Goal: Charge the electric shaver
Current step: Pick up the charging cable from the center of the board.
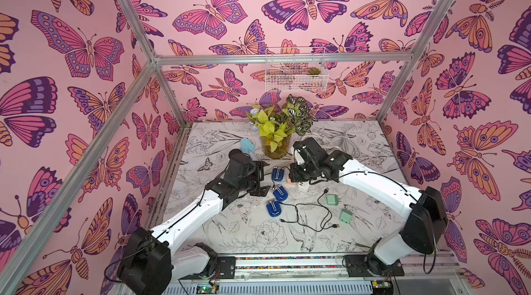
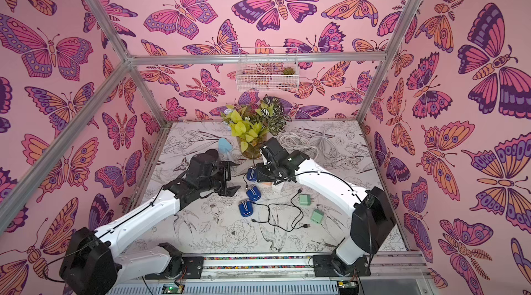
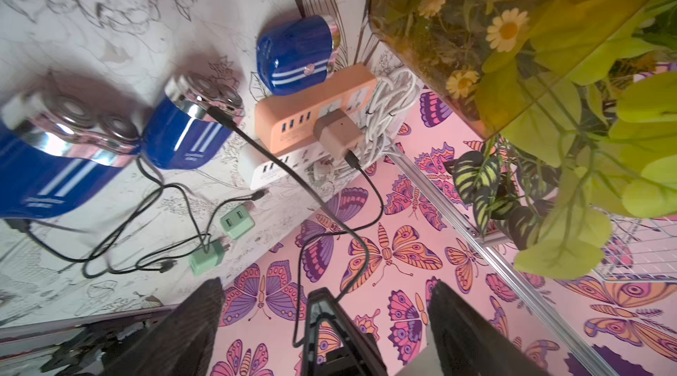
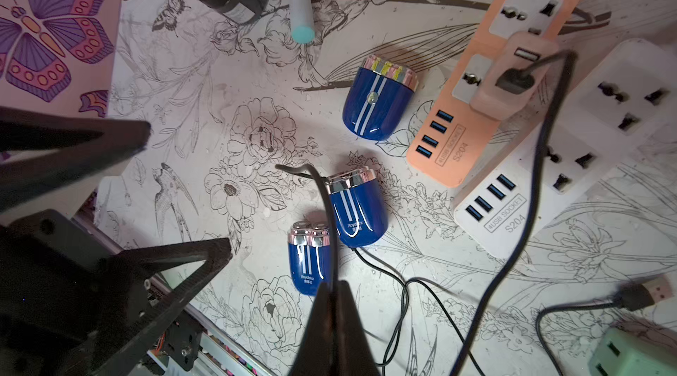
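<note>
Clamping black USB cable in right jaws, left jaws released, far electric shaver at their three o'clock.

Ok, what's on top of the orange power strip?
A pink adapter stands on the orange strip, with a black cable plugged into its USB port. The adapter's prongs and the socket under it are covered.

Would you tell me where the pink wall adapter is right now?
In the right wrist view, the pink wall adapter is plugged into the orange power strip, beside the white strip, with a black cable in its USB port.
</note>
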Available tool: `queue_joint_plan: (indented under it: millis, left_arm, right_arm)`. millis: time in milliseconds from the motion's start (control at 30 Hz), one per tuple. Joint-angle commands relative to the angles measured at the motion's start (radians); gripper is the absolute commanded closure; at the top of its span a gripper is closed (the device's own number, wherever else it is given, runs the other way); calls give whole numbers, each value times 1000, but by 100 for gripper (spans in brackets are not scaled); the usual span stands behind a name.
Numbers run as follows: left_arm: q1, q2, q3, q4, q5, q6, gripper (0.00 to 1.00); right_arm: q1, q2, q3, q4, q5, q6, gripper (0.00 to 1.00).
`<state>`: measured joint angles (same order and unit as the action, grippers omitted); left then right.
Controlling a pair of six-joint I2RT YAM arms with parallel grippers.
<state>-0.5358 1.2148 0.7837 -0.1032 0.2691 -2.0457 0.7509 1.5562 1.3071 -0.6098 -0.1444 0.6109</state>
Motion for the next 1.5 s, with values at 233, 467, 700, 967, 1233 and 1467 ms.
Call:
queue_joint_plan:
  millis: [233, 467, 700, 967, 1233, 1467]
  left_arm:
    - [-45, 143, -21, 179, 1, -324, 21]
    - [-50, 167, -38, 249, -23, -336, 53]
    - [-44, 123, -62, 247, -62, -276, 99]
    - [-35, 156, -14, 420, -75, -24, 100]
    - [-69, 71, -7, 425, -197, 199, 100]
    - [-101, 72, -4, 486, -231, 285, 100]
  right_arm:
    - [-21, -139, -116, 185, -130, 59, 100]
    - [-32, -196, -175, 222, -164, 79, 100]
    - [-71, -276, -228, 223, -161, 106, 100]
    - [-121, -315, -190, 184, -345, 296, 57]
    - [-117, -404, -233, 304, -342, 936, 40]
    - [27, -424, -403, 693, -27, 1440, 38]
